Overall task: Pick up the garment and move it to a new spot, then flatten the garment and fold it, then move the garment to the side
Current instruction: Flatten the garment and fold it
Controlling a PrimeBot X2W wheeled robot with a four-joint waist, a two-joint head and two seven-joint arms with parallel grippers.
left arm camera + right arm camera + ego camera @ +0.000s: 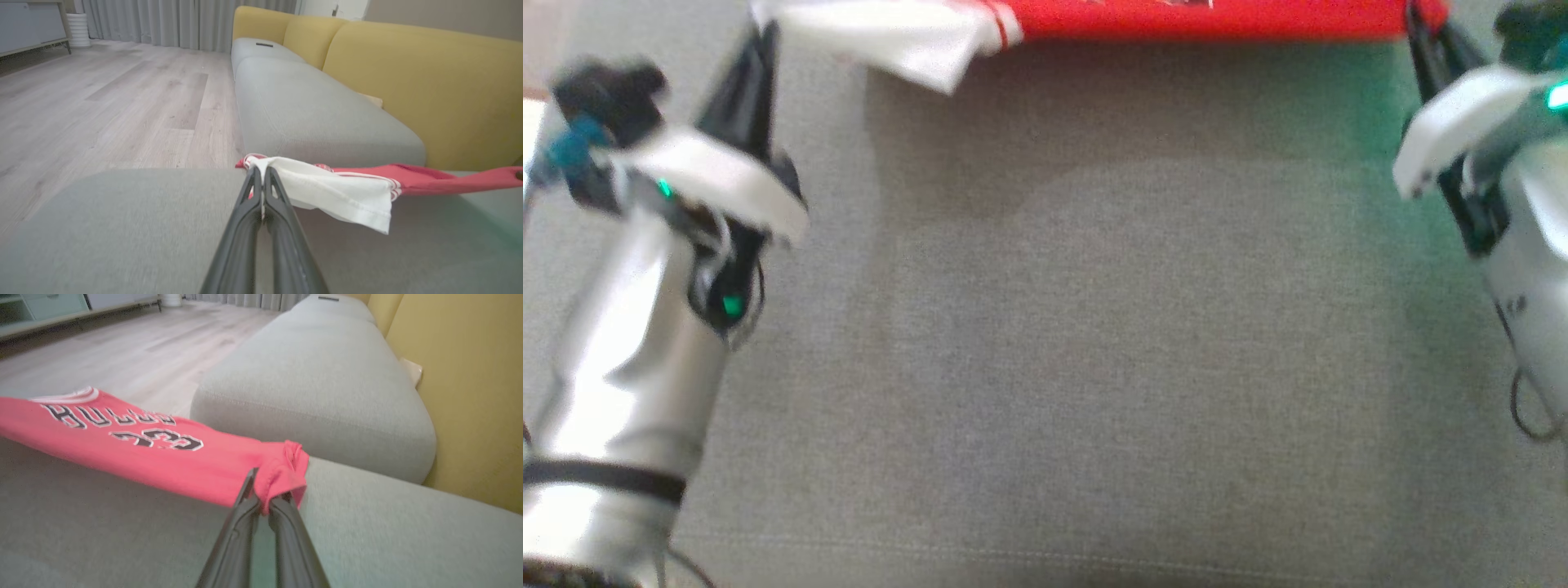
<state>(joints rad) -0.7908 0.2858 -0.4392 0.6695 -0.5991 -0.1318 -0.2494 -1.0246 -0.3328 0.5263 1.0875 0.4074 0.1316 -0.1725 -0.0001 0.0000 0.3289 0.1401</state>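
Note:
The garment (1201,20) is a red jersey with a white sleeve, white-and-red trim and dark lettering. It hangs stretched between my two grippers along the top of the head view, just above the grey sofa seat (1094,351). My left gripper (764,37) is shut on its white end; in the left wrist view the left gripper (261,173) pinches the white cloth of the garment (339,192). My right gripper (1417,20) is shut on the red end; in the right wrist view the right gripper (261,490) holds a bunched corner of the garment (163,453).
The grey sofa seat (122,228) continues as further grey cushions (310,110) with a yellow backrest (429,81) behind. Pale wood floor (102,102) lies off the seat's edge, with curtains (163,20) and a low cabinet (28,24) beyond.

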